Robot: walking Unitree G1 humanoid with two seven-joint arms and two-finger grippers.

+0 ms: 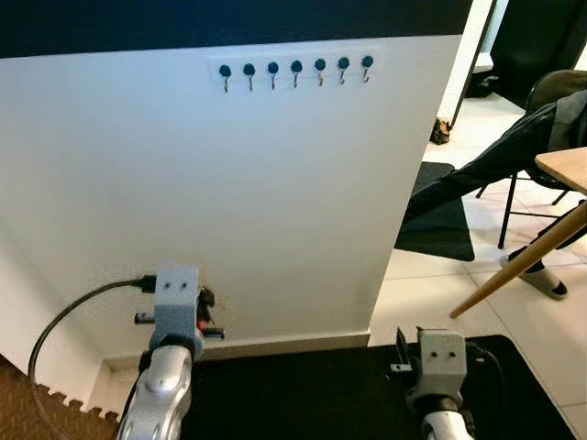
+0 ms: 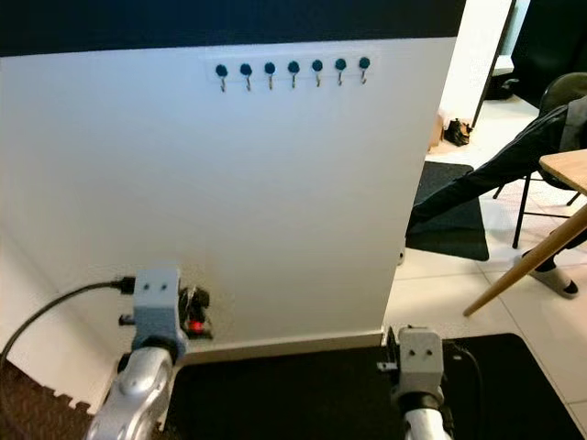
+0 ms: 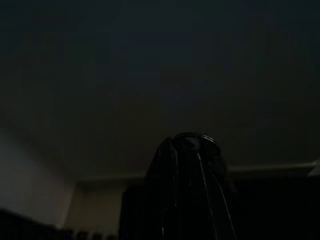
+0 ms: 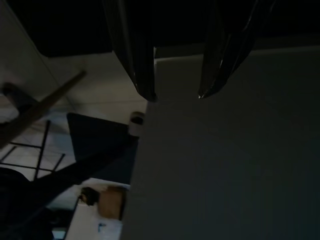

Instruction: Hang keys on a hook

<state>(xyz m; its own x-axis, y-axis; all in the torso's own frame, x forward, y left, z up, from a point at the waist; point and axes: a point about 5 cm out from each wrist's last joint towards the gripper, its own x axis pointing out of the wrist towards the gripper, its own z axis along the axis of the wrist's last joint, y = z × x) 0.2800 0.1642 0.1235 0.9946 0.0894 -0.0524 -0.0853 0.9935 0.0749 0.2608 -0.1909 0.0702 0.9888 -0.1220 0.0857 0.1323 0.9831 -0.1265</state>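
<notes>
A row of several small hooks with dark round heads runs along the top of a white wall panel, high above both arms. My left gripper is low at the left, close to the wall's base, and looks shut on a key ring. The keys, with a red and black fob, stick out beside the left wrist. My right gripper is low at the right, open and holding nothing, its fingertips by the panel's edge.
A black mat lies at the wall's foot, brown foam tiles at the left. To the right, a person's outstretched leg, a chair, a wooden table's slanted leg and a dark floor mat stand on pale tiles.
</notes>
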